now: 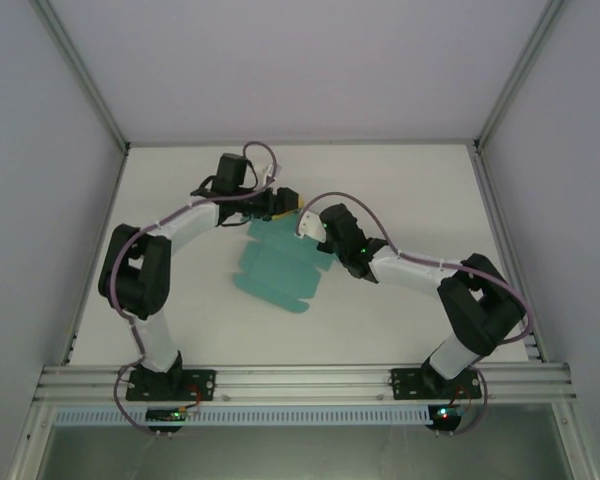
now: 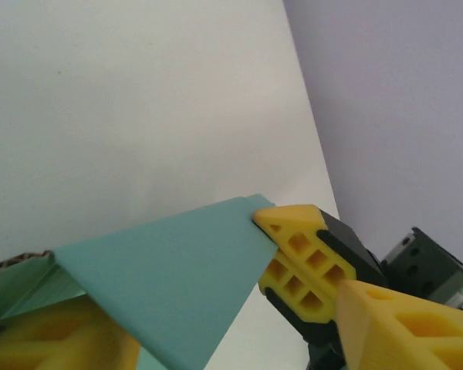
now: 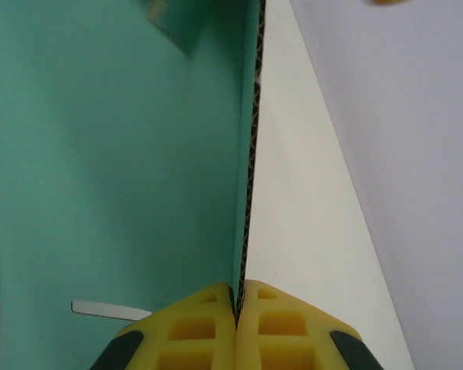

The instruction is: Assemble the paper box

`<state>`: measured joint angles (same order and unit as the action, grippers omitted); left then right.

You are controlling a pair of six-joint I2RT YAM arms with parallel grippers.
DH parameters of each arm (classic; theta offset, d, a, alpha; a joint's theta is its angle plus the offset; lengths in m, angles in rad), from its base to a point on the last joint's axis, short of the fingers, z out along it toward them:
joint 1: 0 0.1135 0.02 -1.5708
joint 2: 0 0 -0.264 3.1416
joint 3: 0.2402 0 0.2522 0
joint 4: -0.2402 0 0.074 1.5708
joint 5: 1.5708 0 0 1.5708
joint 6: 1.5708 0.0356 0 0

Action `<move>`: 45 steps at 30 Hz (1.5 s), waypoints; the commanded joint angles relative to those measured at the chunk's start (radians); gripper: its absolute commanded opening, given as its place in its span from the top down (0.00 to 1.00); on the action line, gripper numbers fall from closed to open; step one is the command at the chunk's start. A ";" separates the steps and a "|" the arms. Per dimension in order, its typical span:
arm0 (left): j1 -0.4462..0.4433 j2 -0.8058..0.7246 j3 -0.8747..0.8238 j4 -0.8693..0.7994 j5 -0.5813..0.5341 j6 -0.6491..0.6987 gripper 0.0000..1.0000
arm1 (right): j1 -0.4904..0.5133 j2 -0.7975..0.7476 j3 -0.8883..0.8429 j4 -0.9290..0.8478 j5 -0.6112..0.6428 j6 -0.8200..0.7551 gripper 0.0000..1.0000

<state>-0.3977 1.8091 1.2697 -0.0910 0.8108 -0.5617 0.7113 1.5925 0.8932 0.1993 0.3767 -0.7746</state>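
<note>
Barely starting — pinching the flat-lying paper box with right gripper, straddling one raised flap with spread left gripper.

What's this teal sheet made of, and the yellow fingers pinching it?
Teal sheet: looks like thin corrugated card with a matte teal face; the right wrist view shows wavy fluting along its cut edge. Yellow fingers: probably rigid plastic, matte, with square pockets that look moulded or printed; which plastic is not clear.

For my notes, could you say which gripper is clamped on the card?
The right gripper, pinching the paper box by its edge; the left gripper stands open.
</note>
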 commanded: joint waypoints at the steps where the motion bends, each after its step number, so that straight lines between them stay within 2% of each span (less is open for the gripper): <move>1: 0.028 -0.127 -0.066 -0.100 -0.182 0.096 0.09 | -0.024 -0.051 -0.023 -0.017 -0.019 0.029 1.00; 3: 0.058 -0.201 -0.143 -0.117 -0.265 0.123 0.00 | -0.042 -0.072 -0.035 -0.044 -0.024 0.035 1.00; 9: 0.171 -0.350 -0.359 -0.166 -0.496 0.166 0.00 | -0.097 -0.133 -0.062 -0.120 -0.101 0.091 1.00; 12: 0.213 -0.338 -0.399 -0.162 -0.524 0.178 0.00 | -0.104 -0.149 -0.071 -0.129 -0.132 0.103 1.00; 15: 0.218 -0.295 -0.398 -0.109 -0.495 0.186 0.00 | -0.105 -0.152 -0.063 -0.150 -0.163 0.123 1.00; 21: 0.196 -0.208 -0.373 0.014 -0.365 0.208 0.00 | -0.117 -0.151 -0.047 -0.141 -0.177 0.170 1.00; 25: 0.174 -0.191 -0.388 0.090 -0.200 0.235 0.00 | -0.127 -0.151 -0.037 -0.143 -0.193 0.200 1.00; 29: 0.155 -0.184 -0.419 0.200 -0.102 0.200 0.00 | -0.130 -0.142 -0.036 -0.131 -0.231 0.230 1.00; 34: 0.116 -0.119 -0.373 0.212 -0.097 0.186 0.00 | -0.114 -0.130 -0.060 -0.048 -0.244 0.251 1.00; 36: 0.098 -0.092 -0.354 0.215 -0.091 0.186 0.03 | -0.111 -0.125 -0.063 -0.033 -0.249 0.263 1.00; 38: 0.087 -0.065 -0.339 0.223 -0.064 0.187 0.13 | -0.109 -0.121 -0.066 -0.014 -0.257 0.272 1.00; 41: 0.086 -0.041 -0.339 0.254 -0.045 0.164 0.39 | -0.105 -0.116 -0.066 -0.001 -0.261 0.276 1.00; 45: 0.086 -0.040 -0.350 0.279 -0.044 0.143 0.67 | -0.103 -0.115 -0.070 -0.003 -0.259 0.277 1.00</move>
<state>-0.3080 1.7611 0.9066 0.1402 0.7376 -0.4076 0.5983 1.4731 0.8299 0.1547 0.1482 -0.5339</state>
